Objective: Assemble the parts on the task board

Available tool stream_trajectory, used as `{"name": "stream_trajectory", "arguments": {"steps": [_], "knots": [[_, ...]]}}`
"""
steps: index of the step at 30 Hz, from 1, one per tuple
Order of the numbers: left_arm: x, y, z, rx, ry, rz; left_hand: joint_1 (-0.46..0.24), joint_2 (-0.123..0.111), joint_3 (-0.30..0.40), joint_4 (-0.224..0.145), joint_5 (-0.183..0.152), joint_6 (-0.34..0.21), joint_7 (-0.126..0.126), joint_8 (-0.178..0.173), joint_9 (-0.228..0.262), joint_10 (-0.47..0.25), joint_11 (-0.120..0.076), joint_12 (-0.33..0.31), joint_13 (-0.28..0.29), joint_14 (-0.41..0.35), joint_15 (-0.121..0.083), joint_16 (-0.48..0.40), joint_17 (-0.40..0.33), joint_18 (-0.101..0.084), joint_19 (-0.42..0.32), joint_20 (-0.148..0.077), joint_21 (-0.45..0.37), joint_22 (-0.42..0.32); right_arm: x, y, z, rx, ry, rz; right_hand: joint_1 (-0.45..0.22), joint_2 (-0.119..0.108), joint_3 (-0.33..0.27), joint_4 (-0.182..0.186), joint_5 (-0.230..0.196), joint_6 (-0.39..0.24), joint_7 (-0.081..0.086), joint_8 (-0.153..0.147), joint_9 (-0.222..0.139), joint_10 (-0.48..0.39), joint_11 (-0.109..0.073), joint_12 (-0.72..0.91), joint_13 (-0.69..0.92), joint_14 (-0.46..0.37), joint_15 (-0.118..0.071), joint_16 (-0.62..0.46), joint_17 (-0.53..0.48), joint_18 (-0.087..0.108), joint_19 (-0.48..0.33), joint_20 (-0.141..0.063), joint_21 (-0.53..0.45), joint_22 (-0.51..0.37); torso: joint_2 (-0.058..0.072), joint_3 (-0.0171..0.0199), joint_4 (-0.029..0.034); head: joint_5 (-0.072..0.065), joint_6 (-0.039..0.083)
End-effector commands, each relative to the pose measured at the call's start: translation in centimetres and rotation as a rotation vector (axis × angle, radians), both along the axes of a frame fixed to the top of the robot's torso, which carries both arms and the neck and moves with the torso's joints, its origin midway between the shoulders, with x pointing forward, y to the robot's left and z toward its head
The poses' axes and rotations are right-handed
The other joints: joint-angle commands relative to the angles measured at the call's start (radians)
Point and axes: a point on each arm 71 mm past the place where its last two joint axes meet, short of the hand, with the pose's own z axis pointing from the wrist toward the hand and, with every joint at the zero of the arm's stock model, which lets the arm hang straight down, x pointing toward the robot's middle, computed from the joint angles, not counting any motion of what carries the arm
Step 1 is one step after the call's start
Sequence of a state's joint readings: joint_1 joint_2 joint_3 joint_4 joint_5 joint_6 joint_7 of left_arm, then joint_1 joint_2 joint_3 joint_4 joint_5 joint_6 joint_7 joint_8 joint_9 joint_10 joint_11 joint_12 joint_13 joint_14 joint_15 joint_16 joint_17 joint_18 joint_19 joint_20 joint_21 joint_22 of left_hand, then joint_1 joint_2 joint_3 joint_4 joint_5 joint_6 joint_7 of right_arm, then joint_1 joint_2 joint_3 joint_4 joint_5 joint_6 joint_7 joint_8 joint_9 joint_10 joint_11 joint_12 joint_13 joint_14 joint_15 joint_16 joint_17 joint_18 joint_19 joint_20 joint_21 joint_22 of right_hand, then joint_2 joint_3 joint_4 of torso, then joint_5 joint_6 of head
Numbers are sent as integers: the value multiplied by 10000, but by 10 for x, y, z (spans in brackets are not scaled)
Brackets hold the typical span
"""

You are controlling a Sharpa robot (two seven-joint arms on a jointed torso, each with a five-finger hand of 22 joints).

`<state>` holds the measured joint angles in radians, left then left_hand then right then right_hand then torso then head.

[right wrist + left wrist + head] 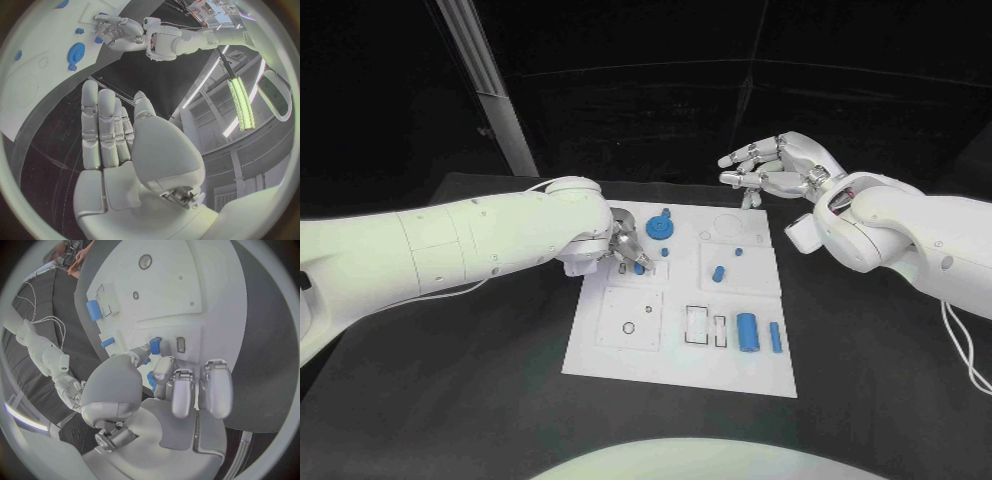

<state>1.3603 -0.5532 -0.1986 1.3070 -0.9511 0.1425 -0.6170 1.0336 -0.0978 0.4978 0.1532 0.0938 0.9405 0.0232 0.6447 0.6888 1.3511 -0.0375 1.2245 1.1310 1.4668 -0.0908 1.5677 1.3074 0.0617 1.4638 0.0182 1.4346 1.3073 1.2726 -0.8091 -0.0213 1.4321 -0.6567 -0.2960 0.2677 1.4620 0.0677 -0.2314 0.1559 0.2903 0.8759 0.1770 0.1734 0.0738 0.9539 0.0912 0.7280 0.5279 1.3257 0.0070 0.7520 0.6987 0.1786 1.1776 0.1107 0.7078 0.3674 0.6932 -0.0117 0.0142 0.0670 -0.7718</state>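
Note:
The white task board lies mid-table. My left hand hovers low over its far left part and pinches a small blue part between thumb and finger. In the left wrist view that part sits at the fingertips, just beside a small rectangular slot in the board. My right hand is raised beyond the board's far right corner, with its fingers loosely curled and close together and nothing in them. A round blue part stands on the board next to the left hand.
Loose blue parts lie on the board: two small ones, a cylinder and a thin bar at the near right. Empty rectangular recesses sit beside them. A slanted pale pole rises at the back left.

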Motion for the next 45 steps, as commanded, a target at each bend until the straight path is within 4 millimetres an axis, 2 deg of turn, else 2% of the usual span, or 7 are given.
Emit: {"name": "stream_trajectory", "arguments": {"steps": [1, 15, 23, 29, 31, 36, 45], "knots": [[-1, -1, -2, 93, 110, -87, -125, 6, -47, 61, -14, 87, -7, 61, 17, 36, -68, 76, 18, 1040, -88, 31, 2634, -137, 161, -59, 70, 405, 0, 1, 2, 79, -49, 112, -47, 32, 5, 45, -26, -83, -13, 33, 13, -45, -9, 46, -14, -32, 20, -39, -8, 35, -46, -10, 53, 11, -3, -5, 3, -8, 7], [2, 0, -2, -23, -29, -4, -824, -217, -771, 623, -42, 225, -30, 159, 111, 59, -84, 59, -25, 1040, -104, 31, 2634, -146, 179, -77, 84, 452, 0, 2, 2, 93, -76, 135, -208, -1, -95, 161, 31, -164, 22, 62, 3, -168, 36, 50, -106, -159, 61, -169, -166, 27, -118, 19, 43, 23, -6, -4, 8, -20, 38], [2, 7, -1, -170, -197, 166, -1300, -565, -2339, 1263, -95, 248, -76, 189, 182, 82, -125, 44, -50, 1040, -145, 31, 2634, -150, 190, -119, 86, 487, 1, 1, 1, 106, -73, 122, -427, -3, -233, 328, 48, -253, 60, 127, 0, -307, 84, 81, -236, -327, 111, -218, -216, 27, -245, 71, -19, 11, -10, -15, 4, -38, 81], [1, 14, 5, -436, -452, 308, -1316, -377, -3265, 1363, -418, 175, -68, 180, 221, -2, -115, -71, -200, 1040, -152, 31, 2634, -130, 153, -124, 18, 398, 2, -1, 1, 103, -68, 86, -464, -3, -266, 359, 23, -280, 73, 146, -1, -350, 98, 81, -283, -373, 126, -243, -238, 29, -280, 86, -47, 0, -12, -14, 5, -65, 100], [2, 15, 13, -752, -723, 351, -1175, -272, -3461, 1349, -403, -8, -7, 113, 216, -208, -72, -315, -498, 1040, -114, 31, 2634, -86, 60, -108, -119, 189, 2, -2, 1, 98, -68, 66, -475, -1, -275, 369, 10, -289, 76, 152, -1, -361, 103, 82, -298, -385, 130, -249, -245, 29, -289, 90, -56, -4, -9, -15, 10, -77, 221], [8, 18, 36, -1371, -1241, 319, -681, 19, -3991, 1346, -399, -592, 258, -348, -92, -805, 158, -1012, -1369, 1040, 70, 31, 2634, 11, -156, 45, -453, -286, 4, -4, 0, 73, -67, -14, -487, 4, -285, 380, -1, -299, 81, 159, -1, -375, 107, 83, -315, -398, 135, -257, -252, 29, -300, 96, -65, -7, -18, -16, 18, -94, 304], [34, 36, 62, -928, -1124, 336, 210, 333, -4501, 1267, -391, -637, 419, -784, -648, -922, 298, -1126, -1620, 1040, 203, 31, 2634, 43, -203, 193, -572, -407, 6, -6, -1, 46, -58, -88, -489, 8, -286, 384, -4, -304, 83, 162, -1, -382, 109, 83, -323, -404, 137, -260, -256, 29, -305, 98, -69, -9, 0, -5, -4, -11, 332]]}}
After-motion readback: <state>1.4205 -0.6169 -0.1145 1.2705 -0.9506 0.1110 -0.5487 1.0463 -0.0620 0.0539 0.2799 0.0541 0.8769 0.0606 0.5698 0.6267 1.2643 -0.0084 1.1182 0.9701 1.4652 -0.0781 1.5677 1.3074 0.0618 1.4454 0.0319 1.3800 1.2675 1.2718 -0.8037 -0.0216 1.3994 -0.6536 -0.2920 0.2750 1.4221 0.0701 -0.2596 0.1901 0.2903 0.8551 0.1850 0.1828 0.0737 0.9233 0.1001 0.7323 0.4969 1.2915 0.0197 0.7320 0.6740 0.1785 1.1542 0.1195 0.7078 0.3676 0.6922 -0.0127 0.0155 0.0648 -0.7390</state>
